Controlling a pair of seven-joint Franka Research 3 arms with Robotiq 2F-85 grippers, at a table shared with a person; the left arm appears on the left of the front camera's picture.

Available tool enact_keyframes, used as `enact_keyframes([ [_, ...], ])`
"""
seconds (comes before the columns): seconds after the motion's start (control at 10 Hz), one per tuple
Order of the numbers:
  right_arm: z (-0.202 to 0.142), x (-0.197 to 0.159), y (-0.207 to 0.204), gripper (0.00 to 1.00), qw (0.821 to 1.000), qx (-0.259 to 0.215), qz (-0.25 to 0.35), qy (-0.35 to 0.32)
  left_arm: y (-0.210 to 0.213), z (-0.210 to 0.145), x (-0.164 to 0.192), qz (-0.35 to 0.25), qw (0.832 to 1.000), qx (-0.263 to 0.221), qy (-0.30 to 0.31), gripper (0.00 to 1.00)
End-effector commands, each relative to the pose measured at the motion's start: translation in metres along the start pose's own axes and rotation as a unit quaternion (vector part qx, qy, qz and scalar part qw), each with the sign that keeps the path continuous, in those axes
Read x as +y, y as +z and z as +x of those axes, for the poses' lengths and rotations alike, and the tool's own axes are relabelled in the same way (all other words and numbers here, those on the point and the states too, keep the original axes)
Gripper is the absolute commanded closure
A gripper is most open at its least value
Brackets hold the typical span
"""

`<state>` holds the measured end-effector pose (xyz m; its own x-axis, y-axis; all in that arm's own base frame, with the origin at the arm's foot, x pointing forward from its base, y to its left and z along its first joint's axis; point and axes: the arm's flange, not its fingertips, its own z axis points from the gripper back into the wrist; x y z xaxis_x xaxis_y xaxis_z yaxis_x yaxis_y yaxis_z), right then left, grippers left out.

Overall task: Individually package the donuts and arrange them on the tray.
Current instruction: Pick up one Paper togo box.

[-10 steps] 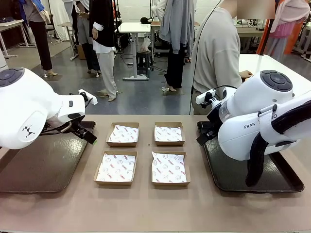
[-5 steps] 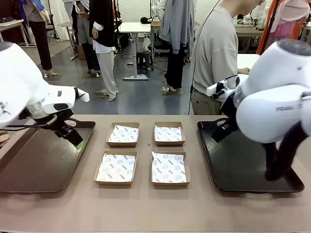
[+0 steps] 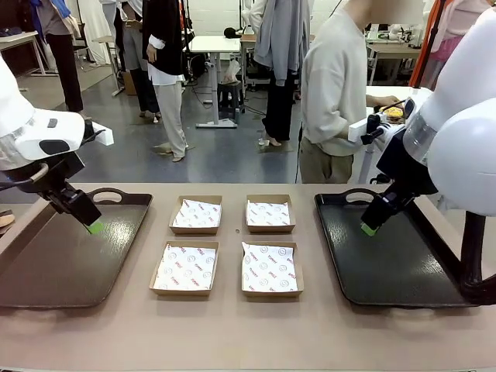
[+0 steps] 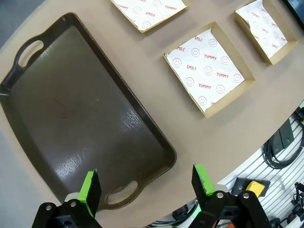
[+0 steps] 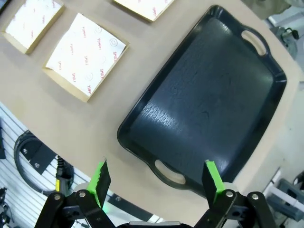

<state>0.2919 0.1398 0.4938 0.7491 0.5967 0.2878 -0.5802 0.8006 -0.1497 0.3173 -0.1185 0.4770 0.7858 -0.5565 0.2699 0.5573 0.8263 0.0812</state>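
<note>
My left gripper [image 3: 91,225] hangs open over the far part of the dark brown tray [image 3: 46,271] on the left, holding nothing. My right gripper [image 3: 370,227] hangs open above the black tray [image 3: 403,263] on the right, also holding nothing. From the left wrist, the open left gripper [image 4: 145,175] looks down on the bare brown tray [image 4: 71,118]. From the right wrist, the open right gripper [image 5: 156,166] looks down on the bare black tray [image 5: 209,95]. The donuts are not on the table. A person [image 3: 333,85] at the far side is turned toward a side table.
Between the trays stand several shallow cardboard boxes lined with printed paper: two at the back [image 3: 195,215] [image 3: 270,214] and two in front [image 3: 185,268] [image 3: 270,269]. Something small and yellowish [image 3: 394,112] lies on the white side table by the person's hand; I cannot tell what.
Both arms have risen and drawn outward, the left toward the left edge, the right toward the right. Both grippers stayed open. The person has turned toward the side table.
</note>
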Motion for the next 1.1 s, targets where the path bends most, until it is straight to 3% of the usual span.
enact_keyframes([
  [0.0,0.010,-0.007,-0.020,0.00,1.000,-0.002,0.005,0.001,-0.015,0.008,-0.001,-0.003,1.000,0.000,-0.006,0.00],
  [0.2,0.003,-0.001,-0.007,0.00,1.000,0.002,0.002,-0.001,-0.006,0.002,0.000,-0.001,1.000,0.004,-0.001,0.00],
  [0.3,-0.002,-0.029,-0.009,0.00,0.981,-0.061,0.166,-0.081,-0.006,0.007,0.017,-0.112,0.991,-0.031,0.061,0.00],
  [0.4,-0.019,-0.063,-0.015,0.00,0.930,-0.117,0.312,-0.152,-0.007,0.002,0.040,-0.228,0.963,-0.073,0.121,0.00],
  [0.6,-0.057,-0.110,-0.031,0.00,0.842,-0.178,0.458,-0.223,-0.018,-0.016,0.074,-0.361,0.902,-0.111,0.210,0.00],
  [0.7,-0.070,-0.125,-0.037,0.00,0.810,-0.196,0.496,-0.245,-0.023,-0.022,0.084,-0.399,0.880,-0.115,0.232,0.00],
  [0.8,-0.094,-0.152,-0.049,0.00,0.758,-0.225,0.546,-0.275,-0.034,-0.035,0.102,-0.453,0.835,-0.133,0.283,0.00],
  [0.9,-0.113,-0.171,-0.057,0.00,0.717,-0.249,0.583,-0.288,-0.041,-0.046,0.115,-0.485,0.806,-0.148,0.307,0.00],
  [1.0,-0.129,-0.180,-0.060,0.00,0.693,-0.267,0.604,-0.290,-0.044,-0.060,0.125,-0.508,0.783,-0.158,0.322,0.00],
])
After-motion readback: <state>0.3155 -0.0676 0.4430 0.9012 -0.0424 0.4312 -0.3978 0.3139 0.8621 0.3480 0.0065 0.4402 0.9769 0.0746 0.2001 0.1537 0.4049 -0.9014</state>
